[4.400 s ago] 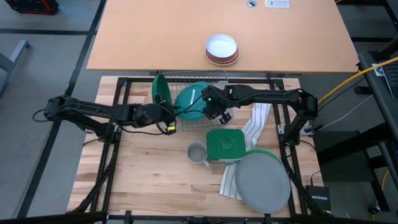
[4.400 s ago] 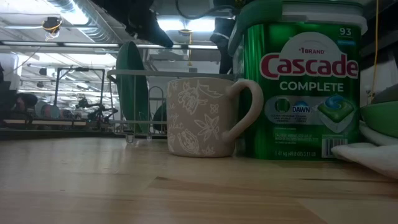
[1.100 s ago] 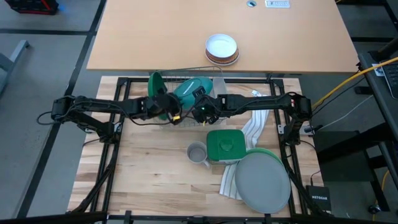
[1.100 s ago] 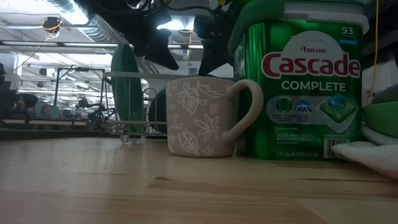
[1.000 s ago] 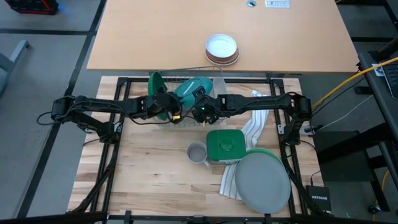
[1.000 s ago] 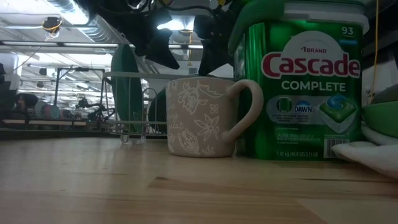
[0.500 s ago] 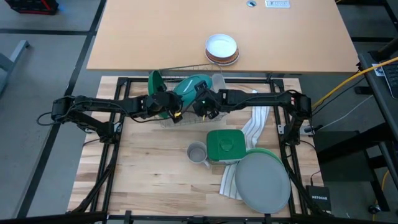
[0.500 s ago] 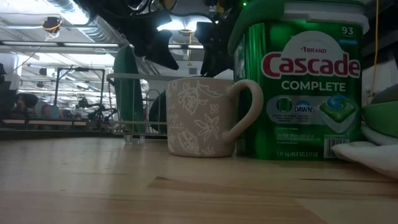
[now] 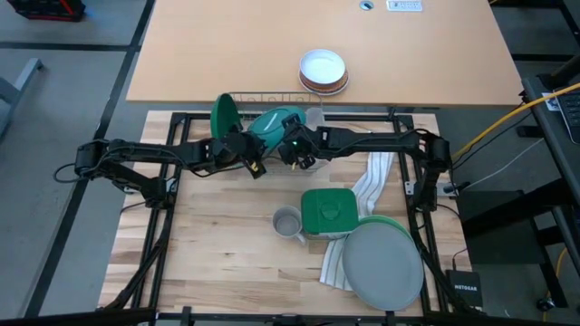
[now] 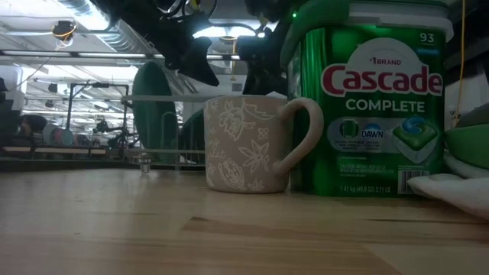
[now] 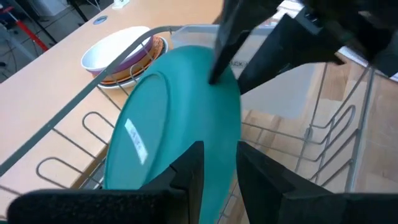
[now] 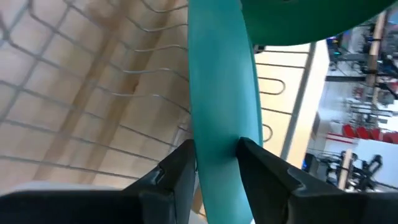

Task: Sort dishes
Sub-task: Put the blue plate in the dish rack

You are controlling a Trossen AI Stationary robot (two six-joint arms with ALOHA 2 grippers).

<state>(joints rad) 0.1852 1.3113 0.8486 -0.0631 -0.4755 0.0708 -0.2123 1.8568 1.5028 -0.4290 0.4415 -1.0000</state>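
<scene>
A wire rack (image 9: 263,95) stands at the table's far middle. A dark green plate (image 9: 223,116) stands on edge at its left end. Beside that plate, the teal plate (image 9: 272,125) stands tilted among the rack's wires (image 11: 93,124). My left gripper (image 9: 256,166) reaches it from the left and is shut on its rim. My right gripper (image 9: 288,149) reaches it from the right and is shut on its rim too. The grey plate (image 9: 385,264) lies flat at the near right. Under it lies the light green plate (image 9: 385,222). My left gripper pinches the teal plate's rim (image 11: 217,146) between its two fingers, on the plate's near side. It comes slanting down from the table's left. The plate stands tilted on edge in the rack. My right gripper has the plate's rim (image 12: 217,134) between its two fingers (image 12: 180,171), and the rim fills the gap. It comes slanting down from the table's right, at the plate's upper edge (image 11: 221,59).
A patterned mug (image 9: 287,222) and a green detergent tub (image 9: 328,210) stand in the table's middle. A white towel (image 9: 372,177) lies to their right, running under the plates. A stack of bowls with a white one on top sits on the tan table beyond the rack.
My right gripper has gone toward the table's far left with the teal plate's rim between its fingers. The rack has slid toward the far edge. The dark green plate has tipped and now shows more of its face from above. My left gripper has moved too, and is a little lower.
</scene>
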